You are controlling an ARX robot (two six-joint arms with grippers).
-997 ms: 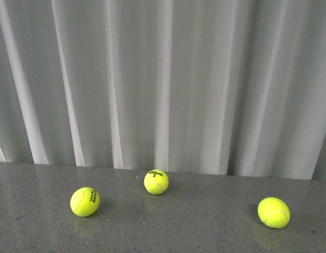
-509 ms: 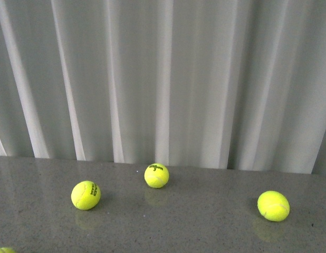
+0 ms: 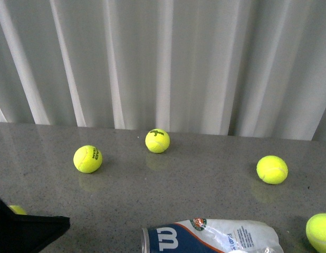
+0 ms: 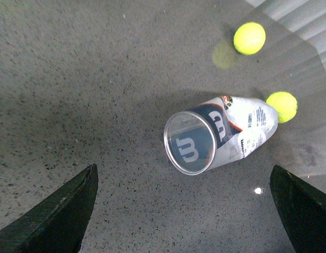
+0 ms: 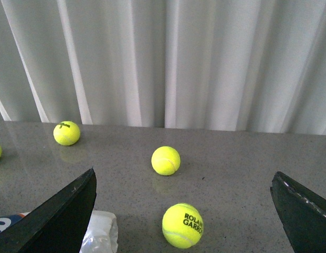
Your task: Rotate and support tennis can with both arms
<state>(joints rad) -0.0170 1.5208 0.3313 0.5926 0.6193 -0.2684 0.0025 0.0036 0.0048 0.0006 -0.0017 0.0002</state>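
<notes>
The tennis can (image 3: pixel 210 237) lies on its side on the grey table near the front edge, navy label with white W to the left, crumpled clear end to the right. In the left wrist view the tennis can (image 4: pixel 221 134) shows its round end, beyond my open left gripper (image 4: pixel 183 190), apart from both fingers (image 4: pixel 57 216). My right gripper (image 5: pixel 182 184) is open over the table; the can's clear end (image 5: pixel 99 232) shows beside one of its fingers (image 5: pixel 57 216). A black part of the left arm (image 3: pixel 26 232) sits at bottom left.
Several yellow-green tennis balls lie loose: one at back left (image 3: pixel 87 159), one at back centre (image 3: pixel 157 141), one right (image 3: pixel 272 169), one beside the can's clear end (image 3: pixel 320 232). A ball marked Roland Garros (image 5: pixel 182 225) lies between the right fingers. White curtain (image 3: pixel 163 58) behind.
The front view has tilted downward: the balls sit higher in the picture, and the tennis can, a further ball and the left arm have come into view at the bottom.
</notes>
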